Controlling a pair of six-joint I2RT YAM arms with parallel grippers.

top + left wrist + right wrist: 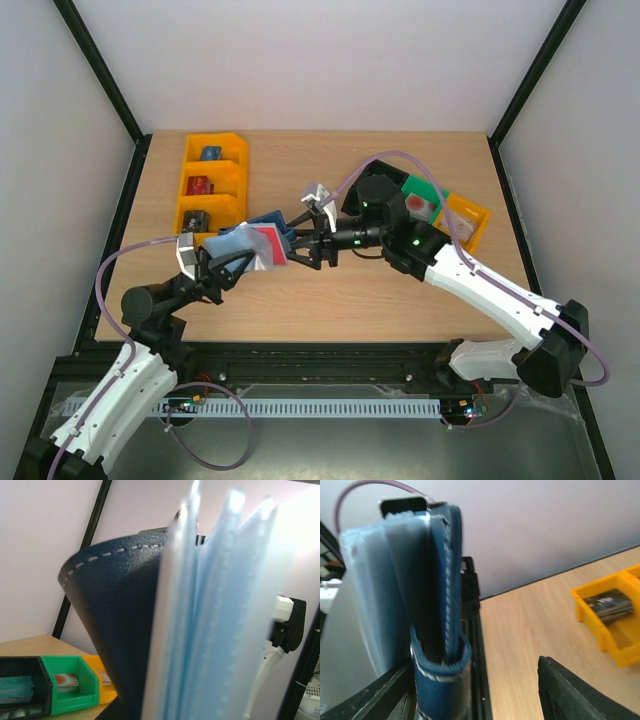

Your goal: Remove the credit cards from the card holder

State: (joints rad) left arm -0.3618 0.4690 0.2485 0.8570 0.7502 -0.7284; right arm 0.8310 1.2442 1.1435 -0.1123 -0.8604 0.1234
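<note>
**A:** Where is the card holder (275,230) sitting right now?

**B:** It is hanging in the air above the bench (400,300), between the two arms. The left jaws are clamping it, closed down tight on its left end.

**A:** And the right jaws?

**B:** They are standing partly open, astride the holder's other end. In the right wrist view one finger (370,700) is lying just beside the pale side, and I cannot tell whether it is touching. The other finger (570,690) is standing well apart from the navy cover. They are gripping nothing.

**A:** Is the holder lying flat?

**B:** No, it is standing fanned open. Pale blue leaves (215,630) are spreading out from the navy cover, and the closing tab (440,680) is looping round the end facing the right wrist camera. I cannot tell which leaves are credit cards.

**A:** What else is sitting on the bench?

**B:** An orange bin (213,185) is sitting at the far left, and a green bin (425,195) and a yellow bin (468,218) are sitting behind the right arm.
</note>
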